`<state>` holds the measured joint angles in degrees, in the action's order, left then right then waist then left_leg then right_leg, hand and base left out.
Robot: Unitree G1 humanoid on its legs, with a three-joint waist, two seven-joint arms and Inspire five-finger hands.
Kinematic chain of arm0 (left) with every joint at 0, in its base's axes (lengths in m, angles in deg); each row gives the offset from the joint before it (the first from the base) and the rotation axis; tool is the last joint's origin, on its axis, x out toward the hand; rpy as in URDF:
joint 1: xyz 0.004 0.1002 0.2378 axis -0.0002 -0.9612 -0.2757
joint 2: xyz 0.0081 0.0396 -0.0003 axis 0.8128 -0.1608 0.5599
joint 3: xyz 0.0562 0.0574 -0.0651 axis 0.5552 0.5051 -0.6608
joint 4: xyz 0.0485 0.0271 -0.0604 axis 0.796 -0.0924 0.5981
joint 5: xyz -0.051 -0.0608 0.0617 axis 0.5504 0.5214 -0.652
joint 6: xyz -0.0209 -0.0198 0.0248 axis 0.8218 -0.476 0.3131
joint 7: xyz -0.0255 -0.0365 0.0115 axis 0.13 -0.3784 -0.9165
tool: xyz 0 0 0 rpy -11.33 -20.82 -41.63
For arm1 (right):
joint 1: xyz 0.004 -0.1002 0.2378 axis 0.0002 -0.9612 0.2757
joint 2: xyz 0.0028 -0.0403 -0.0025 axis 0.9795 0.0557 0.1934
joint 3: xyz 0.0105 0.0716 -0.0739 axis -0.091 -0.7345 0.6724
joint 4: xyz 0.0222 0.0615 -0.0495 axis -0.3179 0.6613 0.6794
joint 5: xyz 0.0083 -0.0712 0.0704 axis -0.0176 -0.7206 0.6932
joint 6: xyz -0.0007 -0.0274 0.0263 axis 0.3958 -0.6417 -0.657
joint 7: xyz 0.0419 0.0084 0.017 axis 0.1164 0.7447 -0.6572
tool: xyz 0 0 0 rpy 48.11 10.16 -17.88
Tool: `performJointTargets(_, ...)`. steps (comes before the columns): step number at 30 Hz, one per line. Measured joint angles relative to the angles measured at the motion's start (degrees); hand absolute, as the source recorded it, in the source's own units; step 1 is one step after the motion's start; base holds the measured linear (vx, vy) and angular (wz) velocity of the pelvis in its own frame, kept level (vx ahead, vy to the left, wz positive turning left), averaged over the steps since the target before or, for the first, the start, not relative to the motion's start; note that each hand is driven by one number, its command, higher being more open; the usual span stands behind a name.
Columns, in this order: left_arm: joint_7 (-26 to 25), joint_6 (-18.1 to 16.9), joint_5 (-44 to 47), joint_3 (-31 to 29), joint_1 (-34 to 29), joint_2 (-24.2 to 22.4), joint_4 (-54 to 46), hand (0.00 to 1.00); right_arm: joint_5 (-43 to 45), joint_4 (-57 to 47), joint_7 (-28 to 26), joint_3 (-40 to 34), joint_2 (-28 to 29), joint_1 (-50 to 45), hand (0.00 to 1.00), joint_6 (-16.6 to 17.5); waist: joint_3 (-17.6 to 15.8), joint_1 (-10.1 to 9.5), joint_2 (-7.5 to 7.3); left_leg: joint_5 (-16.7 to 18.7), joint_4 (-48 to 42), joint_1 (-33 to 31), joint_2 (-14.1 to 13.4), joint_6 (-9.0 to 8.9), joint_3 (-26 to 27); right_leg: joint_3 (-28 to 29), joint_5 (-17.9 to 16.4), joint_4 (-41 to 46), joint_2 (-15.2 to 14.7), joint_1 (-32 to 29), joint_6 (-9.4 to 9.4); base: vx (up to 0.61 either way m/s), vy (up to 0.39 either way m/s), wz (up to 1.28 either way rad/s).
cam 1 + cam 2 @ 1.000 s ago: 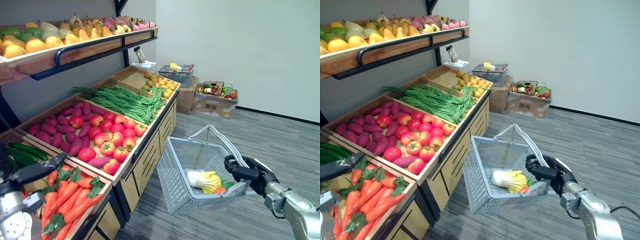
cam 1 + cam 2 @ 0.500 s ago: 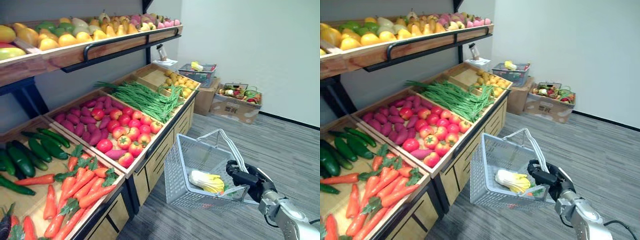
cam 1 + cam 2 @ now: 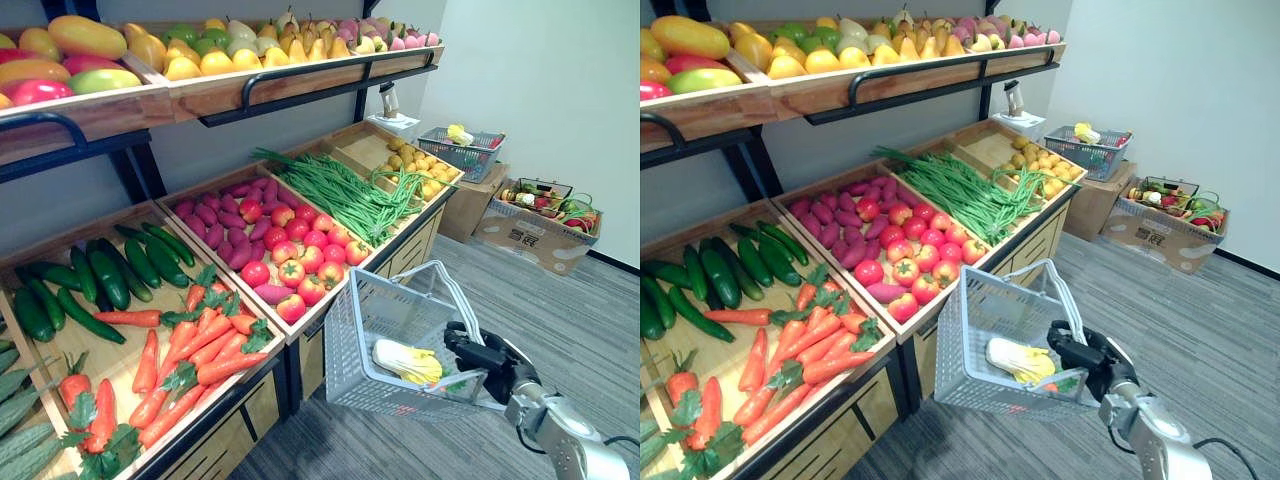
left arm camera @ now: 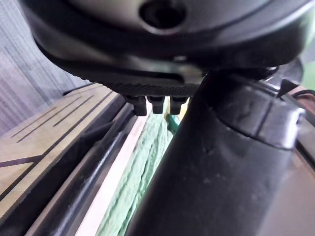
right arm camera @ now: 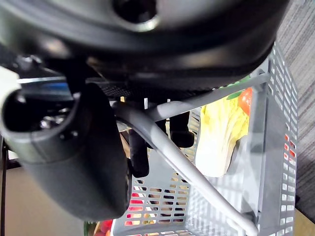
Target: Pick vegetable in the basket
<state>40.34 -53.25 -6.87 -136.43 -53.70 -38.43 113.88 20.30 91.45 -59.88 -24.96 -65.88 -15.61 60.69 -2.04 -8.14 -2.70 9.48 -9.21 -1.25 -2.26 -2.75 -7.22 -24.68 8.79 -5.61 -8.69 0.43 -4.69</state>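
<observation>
Basket [image 3: 352,362] hangs beside the vegetable stand [image 3: 118,350], its handle [image 5: 170,150] clenched in the right hand [image 3: 480,355] so the top faces up for loading. A napa cabbage [image 3: 405,360] already lies inside. The left hand [image 4: 221,172] shows by the stand's wooden edge, and its grasp cannot be told.

Fruit shelf [image 3: 205,93] overhead; cardboard box [image 3: 525,235] beside white wall [image 3: 540,80].

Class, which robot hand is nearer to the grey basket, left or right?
Right. The right robot hand is curled round the handle of the basket; the left robot hand is off at the wooden stand, beside a bumpy green vegetable.
</observation>
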Motion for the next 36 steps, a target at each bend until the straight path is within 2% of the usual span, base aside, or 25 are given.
performJointTargets(5,3.4,-3.4,3.2,1.8,-0.4,0.3,3.9,1.0,0.0,2.7,0.5,0.1,0.3,0.9,0.0,1.2,-0.3,0.61,0.44,-0.4,0.0,0.0,0.5,0.25,-1.0,-0.8,-0.1,0.0,-0.4,0.5,-0.2,-0.01,0.015,0.1)
performJointTargets(7,4.9,-4.5,4.6,4.5,-1.0,1.2,5.8,1.0,0.3,2.8,0.8,0.2,0.3,0.9,0.0,1.4,-0.7,0.72,0.73,-0.6,0.0,0.0,0.5,0.21,-1.2,-1.1,-0.1,0.0,-0.5,0.6,-0.2,-0.02,0.001,0.07)
performJointTargets(12,7.7,-4.8,8.4,8.7,-2.4,3.2,8.6,1.0,1.6,3.1,1.0,0.2,-0.7,0.9,0.0,1.6,-0.9,0.86,1.43,-1.5,1.0,-0.1,0.5,0.12,-1.9,-1.8,-0.1,-0.1,-0.5,0.6,-0.2,-0.03,-0.01,0.08)
performJointTargets(15,7.2,-4.8,8.9,9.8,-3.3,5.0,10.4,1.0,2.1,3.6,1.0,0.2,-1.2,1.2,0.0,1.6,-0.9,0.94,1.41,-2.3,1.9,-0.1,0.5,-0.02,-2.7,-2.6,-0.1,-0.2,-0.5,0.6,-0.2,-0.03,-0.015,0.15)
performJointTargets(18,7.0,-4.6,11.9,6.6,-3.0,8.8,16.6,1.0,2.1,5.0,1.0,0.2,-1.2,2.4,0.0,1.7,-1.1,1.4,1.18,-2.9,2.7,0.1,0.5,-0.08,-3.3,-3.2,-0.1,-0.2,-0.6,0.8,-0.21,-0.02,-0.007,0.1)
performJointTargets(20,5.8,-2.5,15.1,3.5,-2.6,10.0,21.6,1.0,2.1,6.4,1.1,0.2,-1.2,3.3,0.0,1.7,-1.5,1.77,0.52,-3.2,2.8,0.2,0.7,-0.02,-3.9,-3.8,-0.2,-0.2,-0.8,1.2,-0.24,-0.01,0.005,0.15)
performJointTargets(21,5.5,-1.8,16.3,2.5,-2.2,10.0,23.2,1.0,2.1,6.5,1.2,0.2,-1.2,3.3,0.0,1.8,-1.5,1.85,0.53,-3.2,2.8,0.2,0.7,0.02,-4.3,-4.2,-0.2,-0.2,-0.9,1.4,-0.33,-0.02,0.003,0.27)
performJointTargets(22,3.9,-1.4,18.5,-0.4,-1.2,9.5,26.5,1.0,2.2,7.0,1.4,0.2,-1.2,3.3,0.0,1.9,-1.8,1.87,-0.21,-3.3,2.8,0.3,0.7,0.04,-4.9,-4.9,-0.4,-0.2,-1.1,2.0,-0.57,-0.02,0.003,0.31)
performJointTargets(24,0.6,-1.2,21.8,-9.1,-0.5,6.5,29.0,1.0,2.2,7.6,2.4,0.1,-1.3,3.4,0.0,2.0,-2.0,1.3,-1.65,-3.3,2.8,0.3,0.7,-0.02,-6.3,-6.3,-0.8,-0.3,-1.0,2.7,-0.64,-0.02,-0.009,0.34)
performJointTargets(25,-0.1,-1.2,23.5,-11.8,-0.5,6.2,29.0,1.0,2.1,7.6,3.0,0.1,-1.8,3.4,0.0,2.8,-2.0,0.22,-1.83,-3.4,2.8,0.2,0.7,-0.12,-6.7,-6.7,-1.0,-0.3,-0.9,2.8,-0.47,-0.03,-0.02,0.23)
performJointTargets(27,0.2,-1.5,23.8,-13.5,-0.5,6.7,29.0,1.0,2.1,7.6,3.5,0.2,-3.2,3.4,0.0,4.2,-2.2,-0.32,-1.2,-3.6,2.9,-0.1,0.7,-0.46,-7.5,-7.4,-1.1,-0.2,-0.7,3.0,-0.42,-0.04,-0.032,0.2)
performJointTargets(30,3.2,-2.0,23.7,-13.4,-0.5,7.5,29.0,1.0,2.1,7.6,3.9,0.6,-4.4,4.3,0.0,4.5,-2.5,-0.41,0.21,-4.0,3.1,-0.1,0.3,-0.86,-7.9,-7.9,-1.3,-0.1,-0.2,3.2,-0.14,-0.05,-0.049,0.09)
performJointTargets(31,7.1,-2.0,24.3,-12.7,-0.2,7.6,29.2,1.0,2.1,7.6,3.9,0.7,-4.4,4.7,0.0,4.5,-3.0,-0.07,1.49,-4.0,3.2,0.0,-0.1,-0.91,-7.9,-7.8,-1.4,-0.2,0.1,3.1,0.1,-0.06,-0.053,-0.03)
performJointTargets(33,10.1,-2.0,25.4,-11.4,-0.2,7.3,29.5,1.0,2.1,7.6,4.0,1.2,-4.4,4.9,0.0,4.5,-3.3,0.36,2.21,-4.2,3.4,0.1,-0.4,-1.15,-7.8,-7.7,-1.4,-0.2,0.5,3.0,0.13,-0.04,-0.041,-0.05)
performJointTargets(35,16.4,-1.9,29.9,-7.2,-0.1,6.3,30.8,1.0,2.1,7.6,4.0,2.3,-4.3,4.9,0.0,4.5,-3.1,1.16,3.07,-4.7,4.0,0.1,-0.9,-1.72,-7.5,-7.4,-1.4,-0.2,0.8,2.6,0.24,-0.01,-0.047,-0.09)
performJointTargets(36,23.4,-0.9,33.2,0.0,0.5,4.7,30.9,1.0,2.3,7.9,3.5,3.5,-4.0,4.9,0.0,4.7,-3.2,1.95,3.52,-4.8,4.1,0.3,-1.3,-1.98,-7.1,-7.0,-1.4,-0.3,1.0,2.5,0.39,0.0,-0.021,-0.15)
